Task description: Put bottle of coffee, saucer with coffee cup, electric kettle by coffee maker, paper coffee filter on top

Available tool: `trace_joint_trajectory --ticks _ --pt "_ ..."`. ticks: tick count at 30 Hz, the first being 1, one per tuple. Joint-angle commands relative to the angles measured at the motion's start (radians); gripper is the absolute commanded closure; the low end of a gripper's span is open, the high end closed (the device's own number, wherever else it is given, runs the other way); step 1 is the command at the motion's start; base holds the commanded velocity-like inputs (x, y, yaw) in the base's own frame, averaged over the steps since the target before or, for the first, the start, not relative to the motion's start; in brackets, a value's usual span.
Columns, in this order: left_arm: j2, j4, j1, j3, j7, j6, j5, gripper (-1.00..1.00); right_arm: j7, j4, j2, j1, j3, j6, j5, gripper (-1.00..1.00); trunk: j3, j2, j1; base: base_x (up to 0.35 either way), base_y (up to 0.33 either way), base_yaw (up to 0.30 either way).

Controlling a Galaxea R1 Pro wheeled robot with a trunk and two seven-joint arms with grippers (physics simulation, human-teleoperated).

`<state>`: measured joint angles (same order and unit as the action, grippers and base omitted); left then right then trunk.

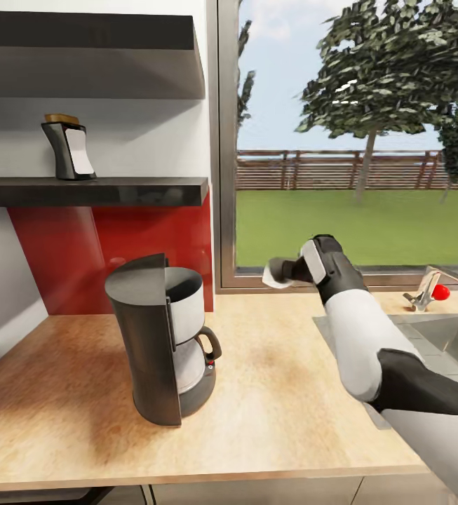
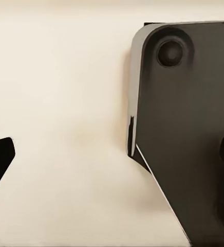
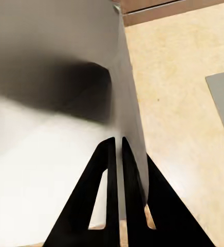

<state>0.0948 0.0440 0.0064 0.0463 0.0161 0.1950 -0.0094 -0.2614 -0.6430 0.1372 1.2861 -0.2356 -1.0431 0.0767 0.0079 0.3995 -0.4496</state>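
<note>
The dark coffee maker (image 1: pixel 165 337) with its glass carafe stands on the wooden countertop (image 1: pixel 271 393), left of centre. Up on the lower black shelf (image 1: pixel 137 191) sits the bottle of coffee (image 1: pixel 69 149), grey with a white label and a brown cap. My right gripper (image 1: pixel 290 271) hovers over the back of the counter by the window, to the right of the coffee maker, shut on a white paper coffee filter (image 1: pixel 276 275). In the right wrist view the filter (image 3: pixel 50 154) spreads wide ahead of the pinched gripper (image 3: pixel 117 140). One dark fingertip (image 2: pixel 0 157) of my left gripper (image 2: pixel 112 159) shows far from the other.
A steel sink (image 1: pixel 446 337) is set into the counter at the right, with a faucet and red knob (image 1: pixel 430 289) behind it. A red backsplash (image 1: pixel 116 252) and a large window (image 1: pixel 355 140) line the back. A dark panel (image 2: pixel 189 128) lies against a beige surface in the left wrist view.
</note>
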Motion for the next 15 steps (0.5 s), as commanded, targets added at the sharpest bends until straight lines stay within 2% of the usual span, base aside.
trace_joint_trajectory --ticks 1,4,6,8,11,13,15 --pt "0.0 0.002 0.0 0.004 0.002 -0.007 -0.001 -1.0 -0.011 0.053 0.001 0.033 -0.01 -0.001 0.008 1.0 0.0 0.0 0.0 0.0 0.0 0.0" --pt "0.0 0.002 0.0 0.004 0.003 -0.022 -0.001 -1.0 -0.013 0.171 0.0 0.105 -0.018 -0.002 0.008 1.0 0.0 0.0 0.0 0.0 0.0 0.0" --pt "0.0 0.002 0.0 0.004 0.004 -0.028 -0.001 -1.0 -0.014 0.294 -0.002 0.178 -0.025 -0.002 0.009 1.0 0.0 0.0 0.0 0.0 0.0 0.0" --pt "-0.001 0.002 0.0 0.004 0.004 -0.03 -0.001 -1.0 -0.015 0.403 -0.004 0.247 -0.073 -0.002 0.009 1.0 0.0 0.0 0.0 0.0 0.0 0.0" --pt "0.0 0.002 0.0 0.005 0.003 -0.031 -0.001 -1.0 -0.017 0.516 -0.008 0.324 -0.172 -0.002 0.008 1.0 0.0 0.0 0.0 0.0 0.0 0.0" --pt "0.0 0.002 0.0 0.006 0.002 -0.031 0.0 -1.0 -0.037 0.567 -0.013 0.364 -0.205 -0.003 0.008 1.0 0.0 0.0 0.0 0.0 0.0 0.0" --pt "0.001 0.002 0.0 0.007 0.002 -0.031 0.0 -1.0 -0.109 0.599 -0.015 0.411 -0.225 -0.003 0.008 1.0 0.0 0.0 0.0 0.0 0.0 0.0"
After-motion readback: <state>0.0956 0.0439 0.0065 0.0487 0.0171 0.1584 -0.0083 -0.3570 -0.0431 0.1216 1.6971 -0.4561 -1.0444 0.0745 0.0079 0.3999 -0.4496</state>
